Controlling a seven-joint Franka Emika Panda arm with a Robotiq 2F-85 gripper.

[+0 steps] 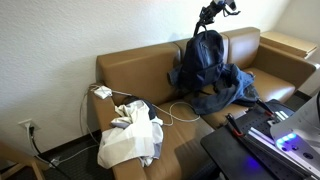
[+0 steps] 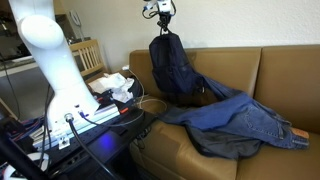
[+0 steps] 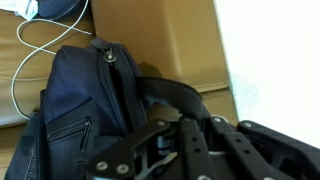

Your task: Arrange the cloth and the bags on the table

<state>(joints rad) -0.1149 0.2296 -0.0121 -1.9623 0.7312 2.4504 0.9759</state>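
A dark blue backpack (image 1: 205, 55) hangs from my gripper above the brown couch (image 1: 140, 65); it shows in both exterior views (image 2: 170, 65). My gripper (image 1: 213, 12) is above it (image 2: 160, 12), shut on the backpack's black top strap (image 3: 175, 95). In the wrist view my fingers (image 3: 190, 140) close round that strap, with the backpack (image 3: 80, 100) below. A blue denim cloth (image 1: 235, 90) lies spread on the seat beside the backpack (image 2: 245, 120). White bags (image 1: 130, 140) are heaped at the other end of the couch (image 2: 118, 85).
A white cable (image 1: 175, 108) loops over the seat between the bags and the backpack, also in the wrist view (image 3: 25, 70). A charger (image 1: 102, 92) lies on the armrest. A wooden side table (image 1: 290, 42) stands past the couch. My white base (image 2: 68, 108) stands in front.
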